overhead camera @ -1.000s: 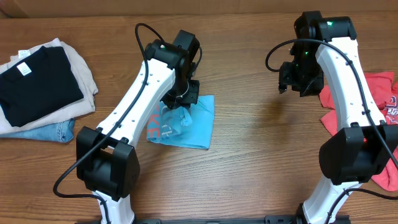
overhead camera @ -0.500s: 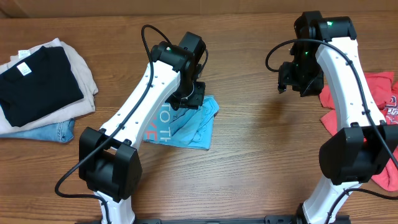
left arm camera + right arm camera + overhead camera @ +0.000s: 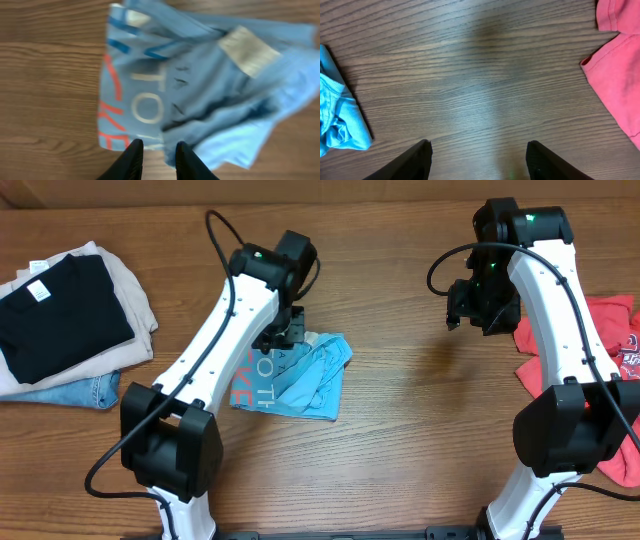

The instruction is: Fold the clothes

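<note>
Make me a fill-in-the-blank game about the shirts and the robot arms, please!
1. The folded shirt by the left gripper is light ____.
2. The crumpled shirt at the right edge of the table is ____.
3. The top piece on the stack of clothes at the left is ____.
4. The wide-open gripper holding nothing belongs to the ____ arm.

Missing words: blue, red, black, right.

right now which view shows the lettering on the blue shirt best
Left wrist: the light blue T-shirt fills the frame, its white and red-orange lettering large though slightly blurred. Overhead shows the shirt small, with the left arm over part of it. Right wrist catches only a crumpled blue edge, no lettering.
</note>
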You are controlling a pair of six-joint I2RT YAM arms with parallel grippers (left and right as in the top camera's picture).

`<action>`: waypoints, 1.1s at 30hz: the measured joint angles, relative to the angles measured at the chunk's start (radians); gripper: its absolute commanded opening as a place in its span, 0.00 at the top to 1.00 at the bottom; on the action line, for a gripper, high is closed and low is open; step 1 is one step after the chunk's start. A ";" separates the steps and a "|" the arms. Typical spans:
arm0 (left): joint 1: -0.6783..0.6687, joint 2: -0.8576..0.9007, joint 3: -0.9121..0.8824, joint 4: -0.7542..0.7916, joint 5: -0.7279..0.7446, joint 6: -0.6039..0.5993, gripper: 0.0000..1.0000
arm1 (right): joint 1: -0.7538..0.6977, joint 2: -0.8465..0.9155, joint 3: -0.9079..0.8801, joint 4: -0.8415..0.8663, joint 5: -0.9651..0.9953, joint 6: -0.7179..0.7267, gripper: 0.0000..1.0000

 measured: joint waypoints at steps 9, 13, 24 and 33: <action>0.006 0.000 -0.256 0.170 0.024 -0.034 0.74 | 0.000 0.000 0.000 -0.002 0.000 0.000 0.36; 0.005 0.000 -0.312 0.212 0.081 -0.038 0.74 | 0.000 0.000 0.000 -0.003 0.000 0.000 0.36; -0.062 0.000 -0.325 0.286 0.293 -0.010 0.73 | 0.000 0.000 0.000 -0.003 0.001 0.000 0.35; -0.163 0.000 -0.325 0.298 0.404 -0.003 0.63 | 0.000 0.000 0.000 -0.004 0.000 0.000 0.35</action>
